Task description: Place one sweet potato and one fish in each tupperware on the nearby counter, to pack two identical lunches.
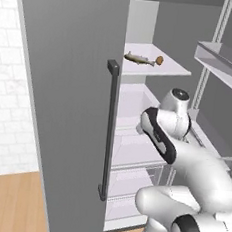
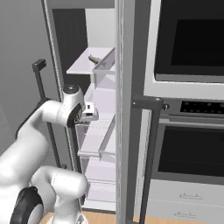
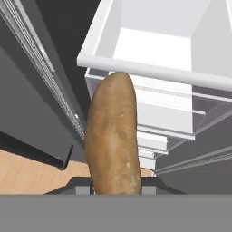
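Left base view: you look from behind the arm's left, forward and down, past the grey fridge door (image 1: 63, 108) into the open fridge, at middling range.
Right base view: you look from behind the arm's right, along the fridge's side toward the oven (image 2: 188, 87).
Shared: both take in the fridge shelves (image 1: 153, 66) and the arm.
Hand view: you look along the gripper, very near the sweet potato (image 3: 112, 136), facing the white drawers (image 3: 154, 68).
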{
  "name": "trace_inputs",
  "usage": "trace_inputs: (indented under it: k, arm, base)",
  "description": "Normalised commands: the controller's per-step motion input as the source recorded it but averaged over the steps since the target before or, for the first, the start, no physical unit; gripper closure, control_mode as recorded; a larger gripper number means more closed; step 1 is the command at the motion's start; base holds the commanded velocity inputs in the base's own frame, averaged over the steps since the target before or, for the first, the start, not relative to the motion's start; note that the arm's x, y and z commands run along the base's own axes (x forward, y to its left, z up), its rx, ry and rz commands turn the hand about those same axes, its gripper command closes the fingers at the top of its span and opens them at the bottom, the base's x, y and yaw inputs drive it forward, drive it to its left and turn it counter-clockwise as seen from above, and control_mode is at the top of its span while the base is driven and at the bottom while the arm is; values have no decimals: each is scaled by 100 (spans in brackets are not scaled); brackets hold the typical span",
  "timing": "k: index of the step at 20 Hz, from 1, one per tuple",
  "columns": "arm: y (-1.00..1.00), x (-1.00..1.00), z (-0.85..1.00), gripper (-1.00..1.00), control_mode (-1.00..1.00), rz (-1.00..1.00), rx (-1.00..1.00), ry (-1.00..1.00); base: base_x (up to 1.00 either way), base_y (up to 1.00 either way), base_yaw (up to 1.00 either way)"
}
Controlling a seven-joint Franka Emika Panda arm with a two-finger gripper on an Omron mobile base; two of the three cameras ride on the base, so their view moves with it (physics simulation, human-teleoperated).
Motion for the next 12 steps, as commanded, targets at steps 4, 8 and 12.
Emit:
trace_inputs:
  k: [4,8,12]
  arm:
    - [0,-100,54,100,-100,-6,0,-1]
    - [0,-100,44,100,-100,-4,0,-9]
    - [0,-100,32,100,-100,-1,0,-8]
  base:
    - [0,0,0]
    - [0,0,0]
    - [0,0,0]
